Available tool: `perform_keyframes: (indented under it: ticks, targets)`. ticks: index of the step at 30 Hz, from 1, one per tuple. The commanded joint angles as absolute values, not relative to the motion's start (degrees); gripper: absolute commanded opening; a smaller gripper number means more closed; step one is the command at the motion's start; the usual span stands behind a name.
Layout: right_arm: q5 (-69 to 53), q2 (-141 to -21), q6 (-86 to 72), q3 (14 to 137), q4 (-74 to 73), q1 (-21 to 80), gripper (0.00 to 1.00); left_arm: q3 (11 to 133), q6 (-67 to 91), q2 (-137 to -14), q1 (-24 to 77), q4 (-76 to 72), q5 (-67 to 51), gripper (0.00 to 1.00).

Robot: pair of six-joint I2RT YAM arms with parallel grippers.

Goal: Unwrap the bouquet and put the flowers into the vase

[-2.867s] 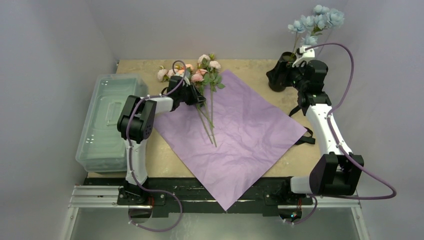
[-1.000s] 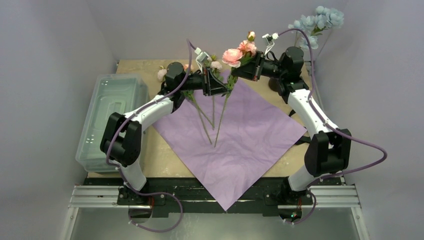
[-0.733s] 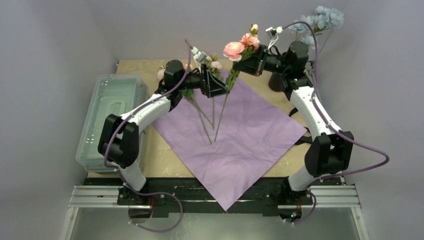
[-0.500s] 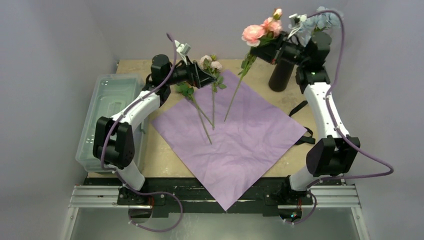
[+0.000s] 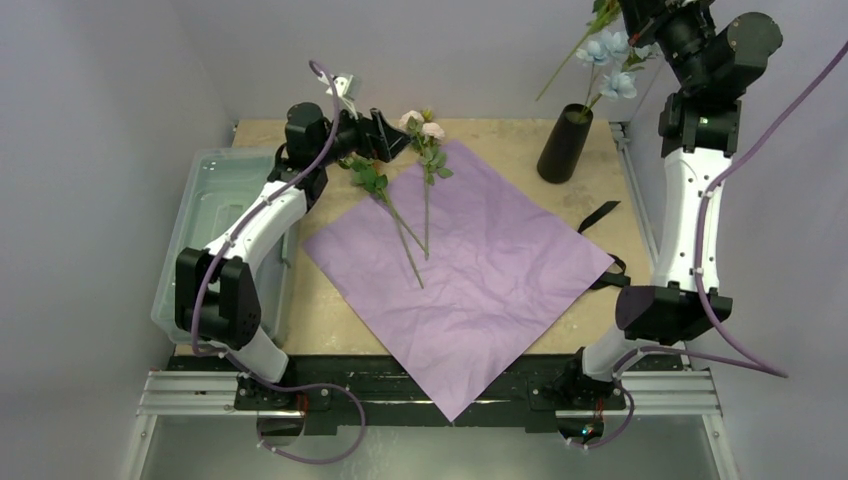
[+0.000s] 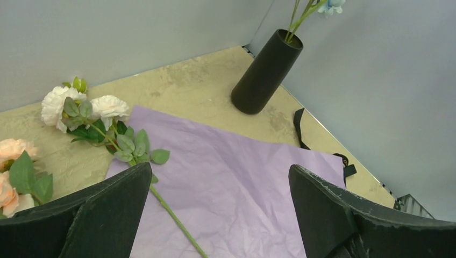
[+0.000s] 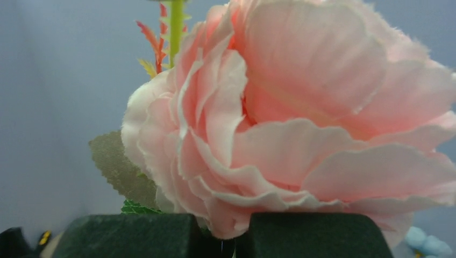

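We count one black vase (image 5: 563,145), one sheet of purple paper (image 5: 470,270), one clear bin (image 5: 215,235) on the left, and one black ribbon (image 5: 598,216) off the paper's right edge. Flowers next: three stems lie down, one is up in the air, and pale blue blooms (image 5: 612,62) stand in the vase at the far right of the tabletop (image 5: 500,135).

The left fingers (image 5: 386,136) are spread wide with nothing between them, hovering over the paper's far left corner. Through their gap in the wrist view we see the white roses (image 6: 80,105) ahead on the left. Their heads rest on bare tabletop and the leafy stem runs back onto the paper. The peach roses (image 6: 11,172) lie beside them at the frame's left edge.

The right fingers (image 7: 244,231) are pinched together on the fourth flower, high above the far right corner. Its pink rose (image 7: 301,118) sits just above them, full and ruffled, filling the wrist view, with a serrated leaf alongside. From the top camera, its thin green stem (image 5: 566,63) slants down to the left, the tip in the air left of the vase's mouth
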State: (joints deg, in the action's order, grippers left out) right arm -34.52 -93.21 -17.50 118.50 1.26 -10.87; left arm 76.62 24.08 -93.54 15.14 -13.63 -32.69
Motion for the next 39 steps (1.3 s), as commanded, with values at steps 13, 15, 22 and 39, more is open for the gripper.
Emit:
perform_keyframes:
  ticks: [13,15,22,39]
  targets:
    - [-8.70,-98.64,-3.61,123.88,-2.12,-10.80,0.00,76.75,23.96,-92.06,15.21,-14.06,-30.44,1.00]
    - [-8.66,-98.32,-3.52,123.14,-2.72,-10.77,0.00,76.80,23.79,-92.25,15.21,-13.92,-30.33,1.00]
    - [-9.49,-97.02,-4.04,120.16,-2.59,-10.81,0.00,76.30,24.29,-92.87,15.21,-13.90,-30.25,1.00]
    - [-11.51,-105.95,-4.69,118.08,-5.34,-9.23,0.01,75.91,22.48,-93.54,15.21,-8.00,-27.04,1.00]
